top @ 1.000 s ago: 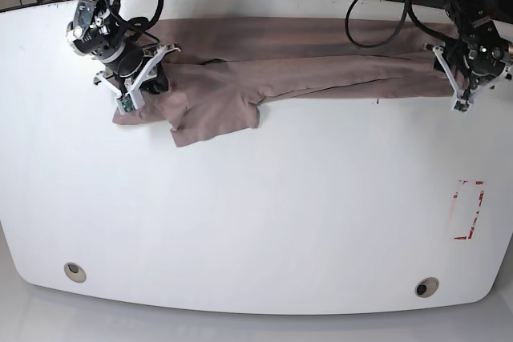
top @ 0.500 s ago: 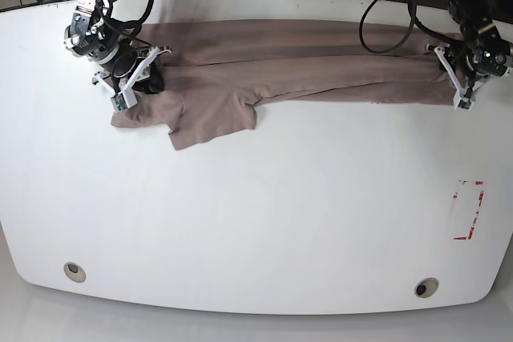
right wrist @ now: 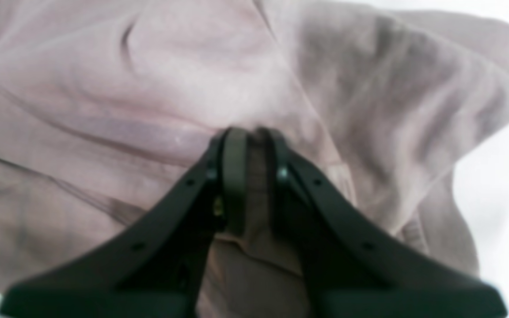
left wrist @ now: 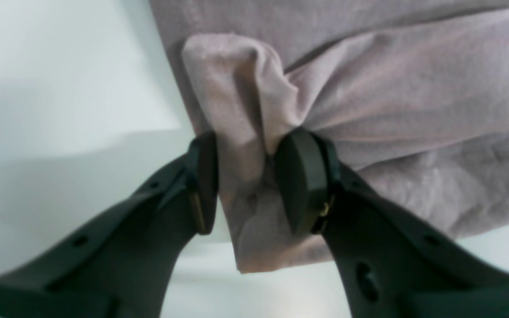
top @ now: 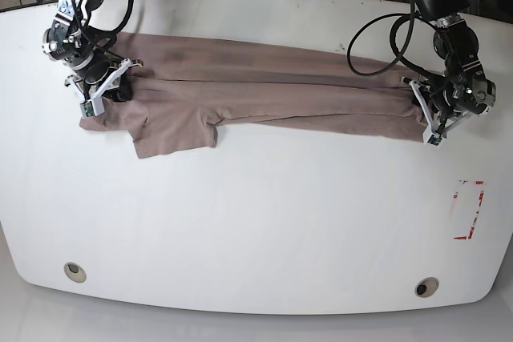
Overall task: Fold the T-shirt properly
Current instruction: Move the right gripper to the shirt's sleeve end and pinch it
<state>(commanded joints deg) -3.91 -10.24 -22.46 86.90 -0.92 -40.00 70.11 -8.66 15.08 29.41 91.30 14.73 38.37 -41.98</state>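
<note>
Base view: I've dragged the T-shirt [top: 264, 94] leftward, bunched in a long, rumpled strip; left gripper [left wrist: 245, 176] and right gripper [right wrist: 254, 145] jaws pinching its ends, ready to fold.

One T-shirt [top: 264, 90] lies on one white surface [top: 264, 222]. Two arms reach in, each ending in one tool: the left tool [top: 433, 120] and the right tool [top: 103, 90]. The surface carries two round holes [top: 74, 271] and one red marking [top: 469, 210].
</note>
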